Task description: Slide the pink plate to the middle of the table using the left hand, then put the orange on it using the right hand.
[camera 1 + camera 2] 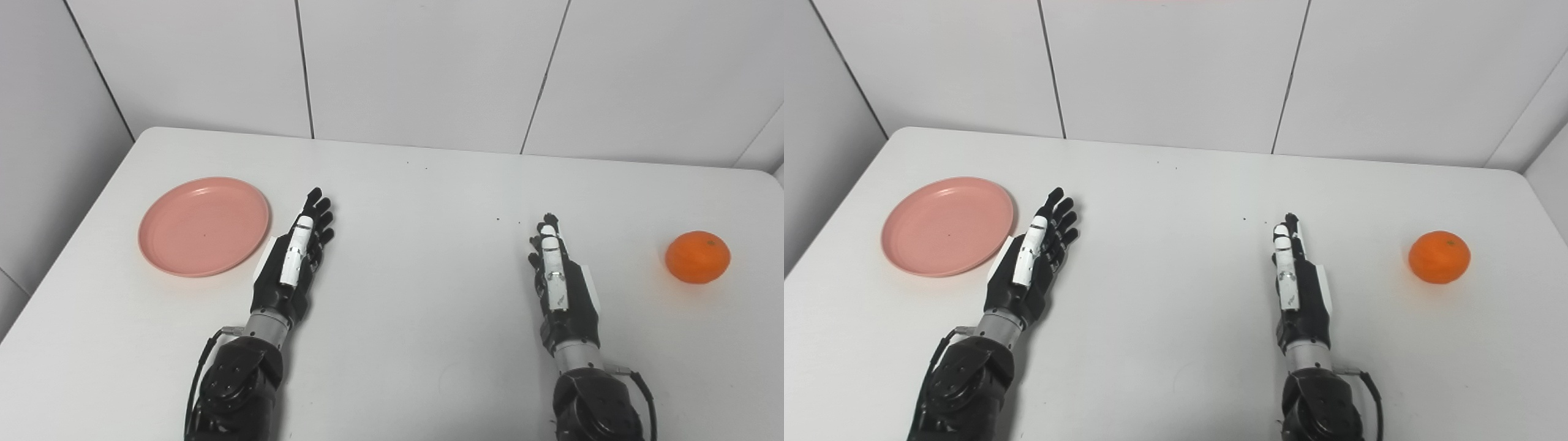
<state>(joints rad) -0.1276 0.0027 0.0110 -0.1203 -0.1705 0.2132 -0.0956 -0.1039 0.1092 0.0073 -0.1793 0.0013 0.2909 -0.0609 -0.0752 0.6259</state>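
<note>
Left eye view: pink plate (204, 226) at 9 o'clock, orange (697, 256) at 3 o'clock on the table (416, 184). Nothing done yet, by my read. Left hand (294, 260) and right hand (560, 282) empty, fingers (318, 211) extended.

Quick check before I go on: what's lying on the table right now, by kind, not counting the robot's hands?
Plates: 1, the pink plate, at the table's left, with nothing on it.
Oranges: 1, the orange, at the far right.
Total: 2.

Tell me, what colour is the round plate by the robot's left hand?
The plate is plain pink, seen best in the left eye view.
</note>
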